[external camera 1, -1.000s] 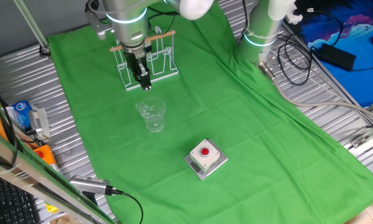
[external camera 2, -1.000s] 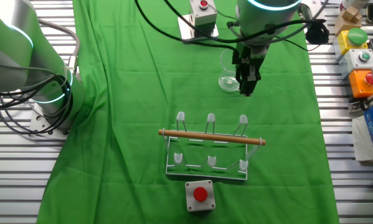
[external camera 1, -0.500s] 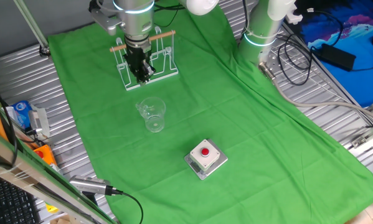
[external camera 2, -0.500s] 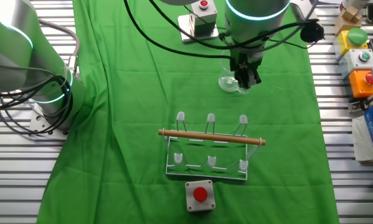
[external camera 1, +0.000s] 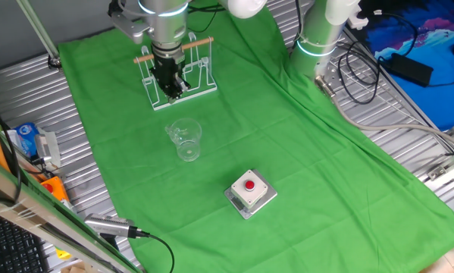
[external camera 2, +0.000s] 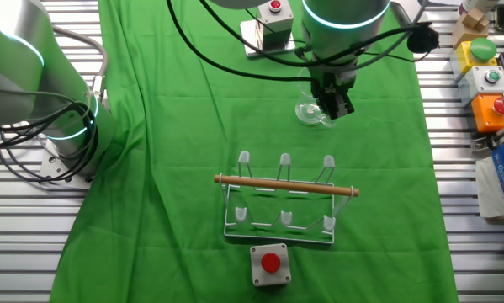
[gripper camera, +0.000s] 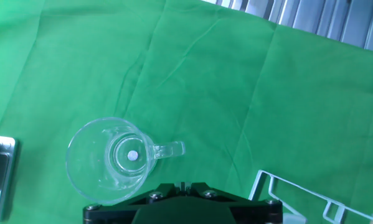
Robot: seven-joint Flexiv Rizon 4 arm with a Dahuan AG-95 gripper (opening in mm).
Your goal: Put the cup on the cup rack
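The clear cup (external camera 1: 185, 140) stands upright on the green cloth, handle to the side. It also shows in the other fixed view (external camera 2: 306, 108) and in the hand view (gripper camera: 114, 158). The white wire cup rack (external camera 1: 200, 76) with a wooden top bar stands behind it, and shows in the other fixed view (external camera 2: 283, 198) and the hand view (gripper camera: 292, 190). My gripper (external camera 1: 173, 91) hangs above the cloth between the cup and the rack, shut and empty. It also shows in the other fixed view (external camera 2: 334, 105) and the hand view (gripper camera: 182, 185).
A red-button box (external camera 1: 250, 191) sits on the cloth in front of the cup. A second red-button box (external camera 2: 270, 263) sits by the rack. A second robot base (external camera 1: 317, 38) stands at the cloth's edge. Bare metal slats surround the cloth.
Over the last second the gripper turned a little. In the last half second it has barely moved. The cup has not moved.
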